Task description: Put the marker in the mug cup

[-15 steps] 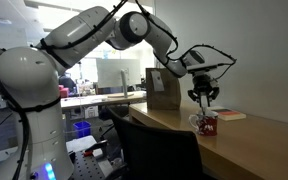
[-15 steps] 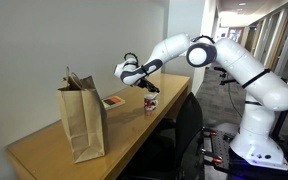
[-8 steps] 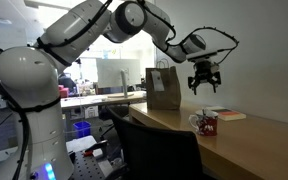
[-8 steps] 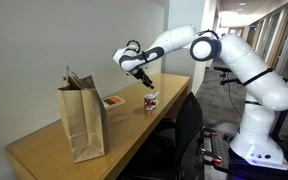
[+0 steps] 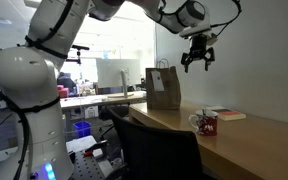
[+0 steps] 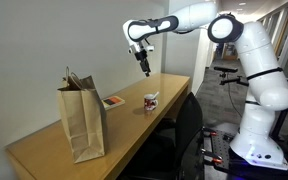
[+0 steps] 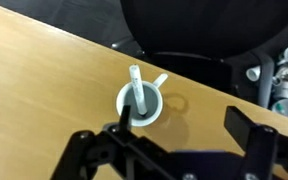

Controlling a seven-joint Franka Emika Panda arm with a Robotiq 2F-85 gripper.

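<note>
The dark red mug cup (image 5: 206, 123) (image 6: 151, 101) stands on the wooden table near its front edge. In the wrist view the mug cup (image 7: 141, 103) shows from above with a white inside. The pale marker (image 7: 137, 85) stands in it, leaning on the rim. My gripper (image 5: 198, 62) (image 6: 145, 70) hangs high above the mug in both exterior views. In the wrist view the gripper (image 7: 182, 118) is open, its dark fingers (image 7: 239, 122) wide apart with nothing between them.
A brown paper bag (image 5: 164, 88) (image 6: 82, 118) stands upright further along the table. A flat reddish book (image 5: 227, 114) (image 6: 113, 101) lies beside the mug, towards the wall. A black chair (image 5: 154, 150) (image 6: 189, 125) stands against the table's front edge.
The gripper was low over the mug and has since opened and risen well above it. The marker stays in the mug.
</note>
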